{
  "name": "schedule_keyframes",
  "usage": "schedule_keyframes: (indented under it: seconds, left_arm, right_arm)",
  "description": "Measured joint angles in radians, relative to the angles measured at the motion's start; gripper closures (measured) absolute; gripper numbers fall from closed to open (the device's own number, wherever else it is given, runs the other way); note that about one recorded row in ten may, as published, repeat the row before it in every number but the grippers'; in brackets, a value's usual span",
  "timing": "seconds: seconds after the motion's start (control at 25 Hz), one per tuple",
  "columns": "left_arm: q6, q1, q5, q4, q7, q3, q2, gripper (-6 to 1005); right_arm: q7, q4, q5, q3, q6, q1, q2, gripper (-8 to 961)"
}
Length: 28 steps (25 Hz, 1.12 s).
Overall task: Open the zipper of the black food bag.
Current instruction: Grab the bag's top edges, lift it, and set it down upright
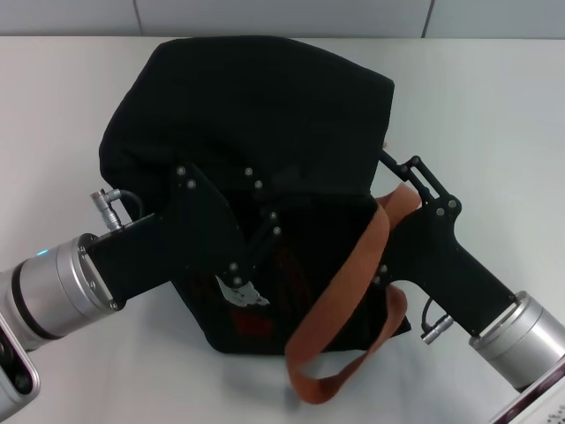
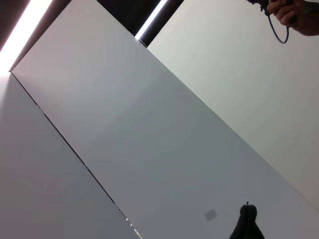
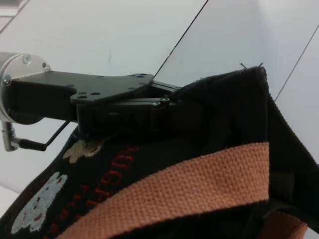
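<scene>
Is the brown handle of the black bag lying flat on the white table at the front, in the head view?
Yes, the rust-brown handle loops down off the black food bag onto the table.

The food bag lies on the table, midway between both arms. The left pincer grips the bag from the left; the right pincer sits at its right edge. One handle loops forward over the bag's near right corner.
</scene>
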Motion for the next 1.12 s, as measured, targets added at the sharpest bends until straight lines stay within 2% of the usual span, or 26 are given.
schedule_keyframes:
  seconds: [0.28, 0.48, 1.12]
  left_arm:
    - [0.001, -0.002, -0.001, -0.001, 0.000, 0.000, 0.000, 897]
    - [0.001, -0.002, 0.000, -0.006, 0.000, 0.000, 0.000, 897]
    - [0.002, -0.009, 0.001, -0.011, 0.000, 0.000, 0.000, 896]
  right_arm:
    - [-0.005, 0.007, 0.005, 0.042, -0.077, -0.010, 0.000, 139]
    - [-0.002, 0.005, 0.005, 0.035, -0.111, -0.015, 0.000, 153]
    - [-0.005, 0.001, 0.006, 0.036, -0.061, -0.010, 0.000, 198]
